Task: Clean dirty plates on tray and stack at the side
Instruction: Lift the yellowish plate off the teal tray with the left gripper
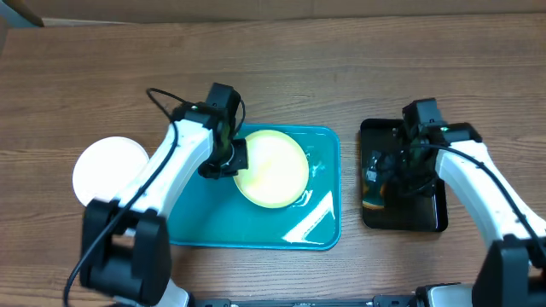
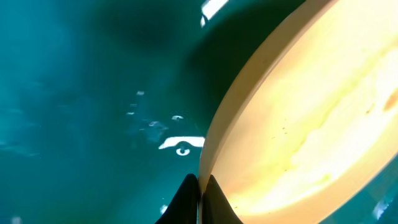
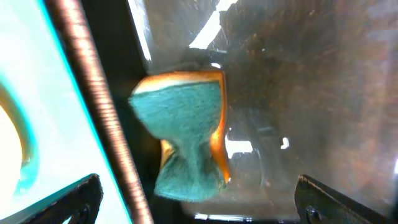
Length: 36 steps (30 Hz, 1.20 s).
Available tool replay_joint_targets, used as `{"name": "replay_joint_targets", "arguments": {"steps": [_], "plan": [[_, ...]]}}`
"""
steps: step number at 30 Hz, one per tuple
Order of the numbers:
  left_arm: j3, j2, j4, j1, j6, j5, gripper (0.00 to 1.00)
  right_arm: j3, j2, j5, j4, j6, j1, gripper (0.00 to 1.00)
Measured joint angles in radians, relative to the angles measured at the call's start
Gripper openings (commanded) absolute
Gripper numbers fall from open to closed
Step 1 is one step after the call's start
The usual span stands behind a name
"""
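Observation:
A light green plate [image 1: 275, 169] sits over the teal tray [image 1: 205, 222]. My left gripper [image 1: 229, 159] is shut on its left rim. In the left wrist view both black fingertips [image 2: 188, 198] pinch the pale rim of the plate [image 2: 311, 124] above the tray [image 2: 74, 93]. A white plate [image 1: 109, 170] lies on the table left of the tray. My right gripper [image 1: 401, 169] hangs over the black tray [image 1: 431, 213]. Its jaws stand wide open [image 3: 199, 208]. A green and orange sponge [image 3: 186, 134] lies loose between and ahead of them, touched by neither finger.
The narrow black tray [image 3: 311, 81] is wet and glossy, and the sponge [image 1: 373, 194] lies at its left side. A strip of wooden table [image 3: 93, 93] separates it from the teal tray. My left arm crosses the teal tray's left edge.

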Motion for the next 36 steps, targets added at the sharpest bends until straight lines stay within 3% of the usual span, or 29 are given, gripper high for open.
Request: {"name": "replay_joint_targets", "arguments": {"steps": [8,17,25,36], "plan": [[0.0,-0.163,-0.023,0.0,-0.003,-0.175,0.04,0.05,-0.156,0.012,-0.079,-0.018,0.0,1.0],[0.0,-0.271,-0.053,-0.031,-0.023,-0.499,0.04,0.05,-0.175,0.013,-0.095,-0.04,0.0,1.0],[0.0,-0.272,-0.055,-0.239,-0.023,-0.797,0.04,0.05,-0.175,0.013,-0.099,-0.047,0.0,1.0],[0.0,-0.272,-0.05,-0.498,-0.023,-1.097,0.04,0.05,-0.175,0.012,-0.1,-0.047,0.0,1.0]]}}
